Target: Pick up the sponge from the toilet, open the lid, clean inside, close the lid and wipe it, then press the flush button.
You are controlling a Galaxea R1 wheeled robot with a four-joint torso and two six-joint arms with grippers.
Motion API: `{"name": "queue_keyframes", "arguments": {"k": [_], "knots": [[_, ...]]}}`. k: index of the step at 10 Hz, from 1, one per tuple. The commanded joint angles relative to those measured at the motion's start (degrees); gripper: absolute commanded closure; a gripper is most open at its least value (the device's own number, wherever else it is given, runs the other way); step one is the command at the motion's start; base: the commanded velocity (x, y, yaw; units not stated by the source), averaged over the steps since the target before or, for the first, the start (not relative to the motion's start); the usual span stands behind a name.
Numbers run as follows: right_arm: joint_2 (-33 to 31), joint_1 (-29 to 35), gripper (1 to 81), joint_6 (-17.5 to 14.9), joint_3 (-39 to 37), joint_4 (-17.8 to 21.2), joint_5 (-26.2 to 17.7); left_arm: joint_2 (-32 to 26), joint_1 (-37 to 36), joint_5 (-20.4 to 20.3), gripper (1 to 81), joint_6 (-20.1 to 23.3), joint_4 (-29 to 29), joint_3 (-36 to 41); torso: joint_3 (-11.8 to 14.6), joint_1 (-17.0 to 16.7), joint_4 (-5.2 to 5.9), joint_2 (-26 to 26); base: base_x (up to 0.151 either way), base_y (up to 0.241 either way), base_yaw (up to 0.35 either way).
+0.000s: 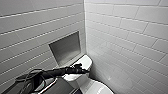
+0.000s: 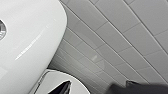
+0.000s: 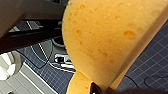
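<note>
- In the head view the left arm (image 1: 50, 73) comes in from the left. The left gripper (image 1: 79, 68) hangs over the cistern top of the toilet (image 1: 86, 62). I cannot tell whether it is wide or narrow.
- The head view also gives the setting: the toilet stands in the corner of two pale tiled walls (image 1: 125, 30). A recessed niche (image 1: 66, 47) is set in the wall just beside the cistern.
- The left wrist view adds what the head view lacks: the glossy white cistern top seen close, with the round flush button (image 2: 2, 30) cut off by the frame edge. The tiled wall is behind it.
- The right wrist view is where the sponge (image 3: 107, 42) appears. It is orange, pitted, very close to the camera, and bent over at one end.
- The right gripper (image 3: 98, 89) has its fingers closed on that bent end, holding the sponge up off the ground.
- Beneath the sponge lies a dark grid-patterned floor (image 3: 150, 65) with thin cables (image 3: 42, 56) trailing over it.
</note>
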Motion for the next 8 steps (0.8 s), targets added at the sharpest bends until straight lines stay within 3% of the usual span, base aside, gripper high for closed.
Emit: {"name": "queue_keyframes", "arguments": {"k": [1, 4, 8], "knots": [[0.3, 0.0, 81.1, -0.2, 0.6, 0.0, -4.6, 2.3, -14.3, 4.1, 1.0, 0.2, -2.0, -5.5, 0.0, 0.0, 0.0, 0.0, 0.0, 0.0, 0.0], [0.4, 0.1, 81.1, -0.2, 0.6, 0.2, -4.6, 2.3, -20.4, 6.5, 1.0, 0.1, -2.9, -6.9, -1.5, 0.0, 0.0, 0.0, 0.0, 0.0, 0.0], [0.4, -0.1, 81.1, -0.2, 0.5, 0.3, -4.6, 4.2, -20.8, 8.2, 1.0, 0.2, 1.3, -15.1, -1.5, 0.0, 0.0, 0.1, 0.0, 0.0, 0.0]]}}
